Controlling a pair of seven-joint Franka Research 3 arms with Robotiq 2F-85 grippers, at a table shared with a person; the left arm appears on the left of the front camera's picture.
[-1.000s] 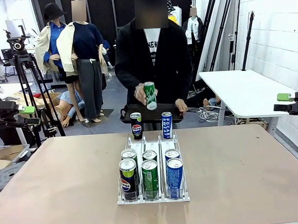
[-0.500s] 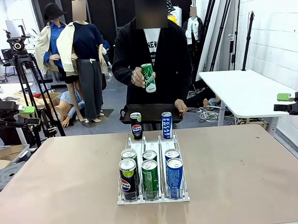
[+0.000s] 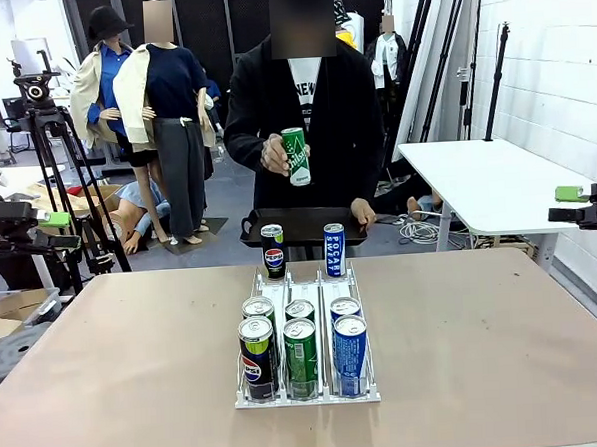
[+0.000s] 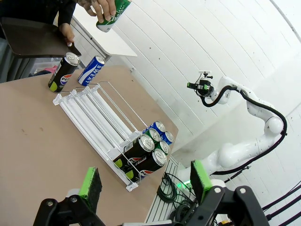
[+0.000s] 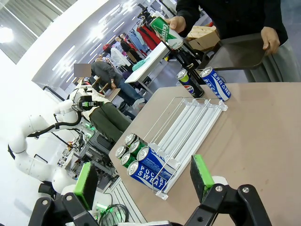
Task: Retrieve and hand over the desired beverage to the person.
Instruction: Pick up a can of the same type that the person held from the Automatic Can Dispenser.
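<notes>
While both arms hang at the sides of the surface (image 3: 505,333), the person (image 3: 308,113) at the far edge lifts a green can (image 3: 296,157) to chest height in one hand (image 3: 274,155). Its label faces the robot, most likely to show which drink is wanted. The other hand (image 3: 362,212) holds a black tray (image 3: 301,226) level just beyond the edge, probably ready to receive a can.

The left gripper (image 4: 145,186) has its jaws spread wide with nothing between the green pads. The right gripper (image 5: 144,181) is likewise released and empty. Both are well apart from the drinks.

A white three-lane wire rack (image 3: 292,284) sits mid-surface, each lane keeping one brand in line. Six cans stand in two rows at the robot's end. These are black Pepsi cans (image 3: 256,358) with the globe logo, middle-lane green cans (image 3: 301,359), and blue cans (image 3: 350,355) that read "POCARI SWEAT" in the right wrist view.

Just past the rack's far end stand a lone Pepsi can (image 3: 273,251) and a lone Pocari Sweat can (image 3: 335,250), with the spot between them bare. That gap fits the can in the person's hand, so the matching beverage to fetch is, by my reading, in the middle lane.

The white script on the green cans is too small to read. The T-shirt lettering begins "NEW".
</notes>
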